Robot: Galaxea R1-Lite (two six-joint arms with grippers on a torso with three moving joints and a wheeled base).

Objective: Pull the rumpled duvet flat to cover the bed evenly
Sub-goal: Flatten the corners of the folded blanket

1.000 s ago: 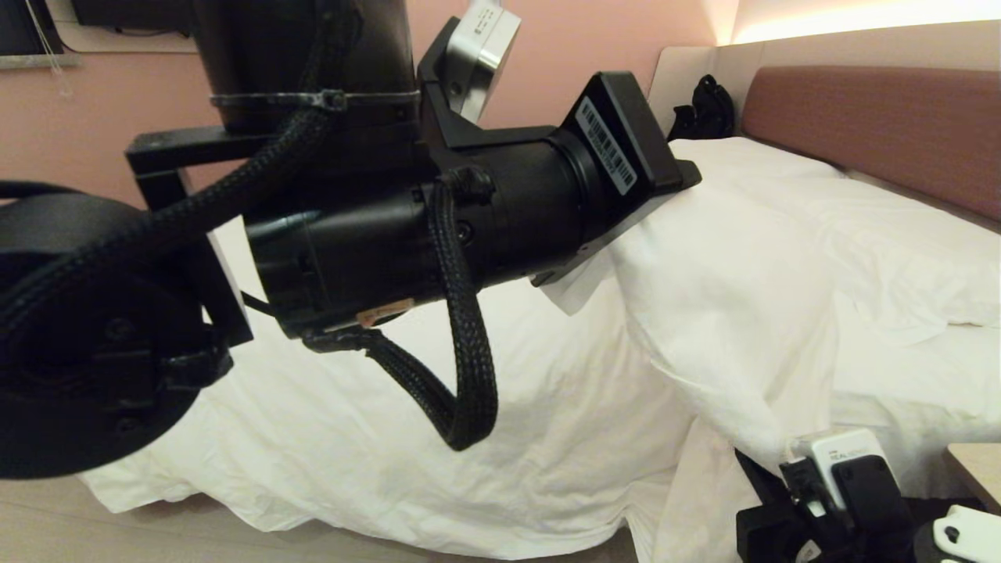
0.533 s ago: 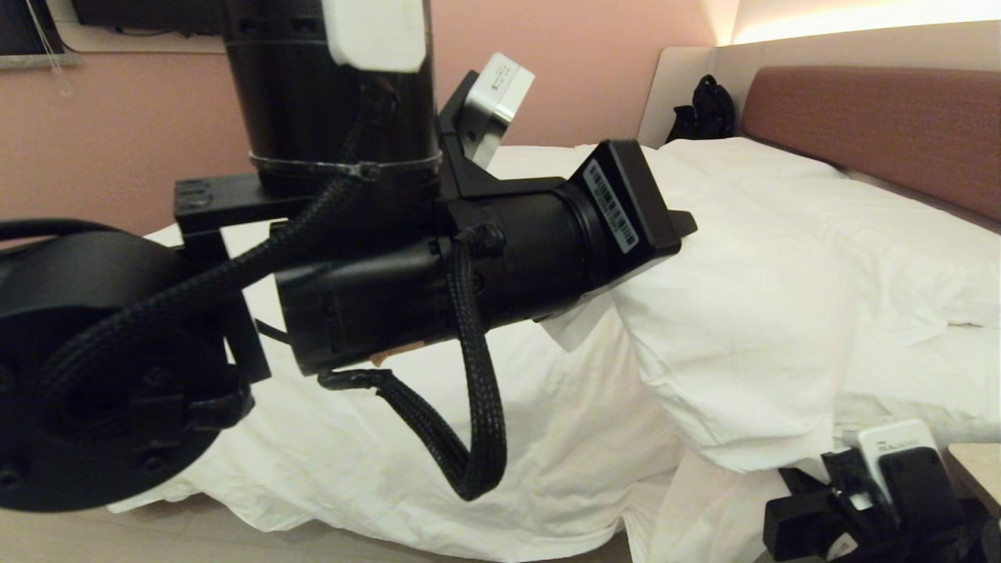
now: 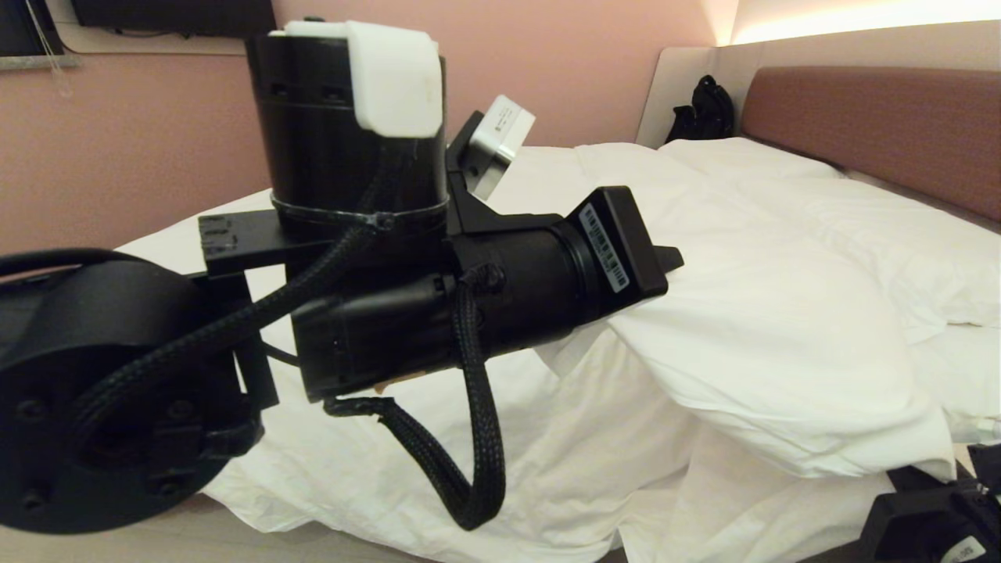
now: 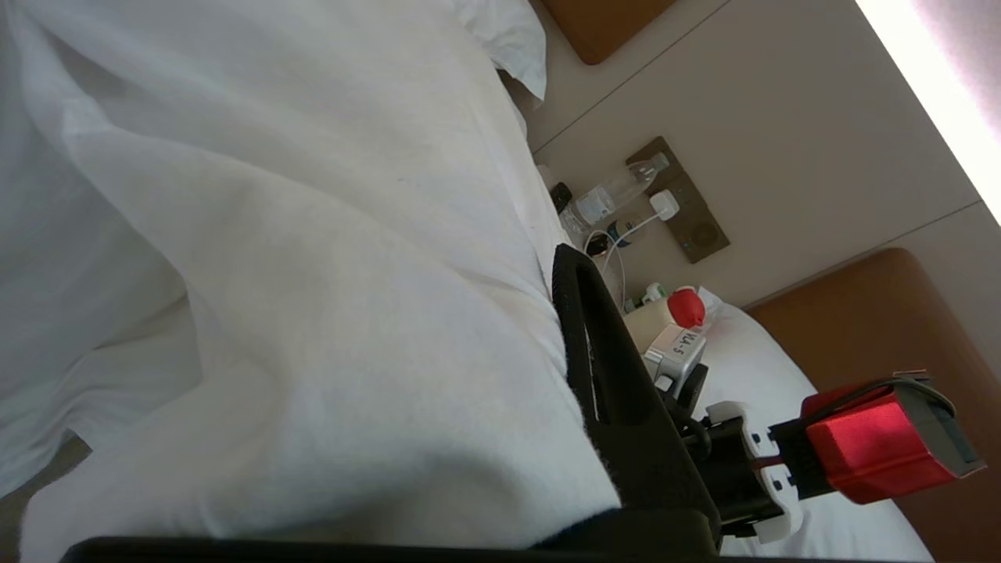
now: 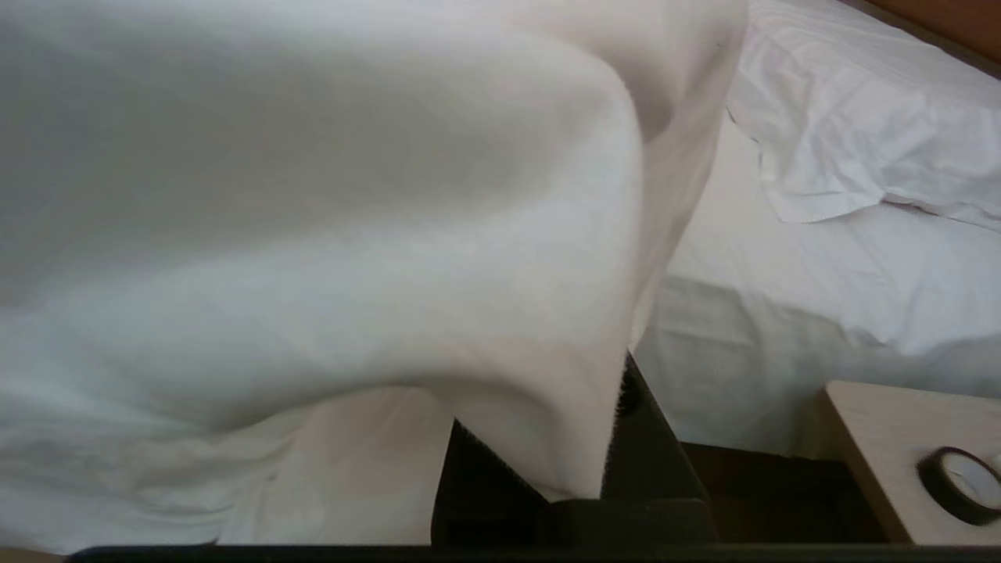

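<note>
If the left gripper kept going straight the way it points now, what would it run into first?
Probably more of the duvet itself: the left gripper is shut on its edge and aims along the bed toward the headboard end. Beyond that fold, depth is unclear.

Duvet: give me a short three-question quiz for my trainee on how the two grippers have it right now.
1. True or false: the right gripper is open and clear of the duvet.
2. What lies on the bedside table? A) a roll of tape B) a book C) a mug
3. Fill in: in the head view, the gripper holding the duvet higher above the bed is the ___ gripper.

Key: 1 false, since it is shut on a fold of the duvet. 2 A. 3 left; the left gripper is also shut on the duvet.
</note>
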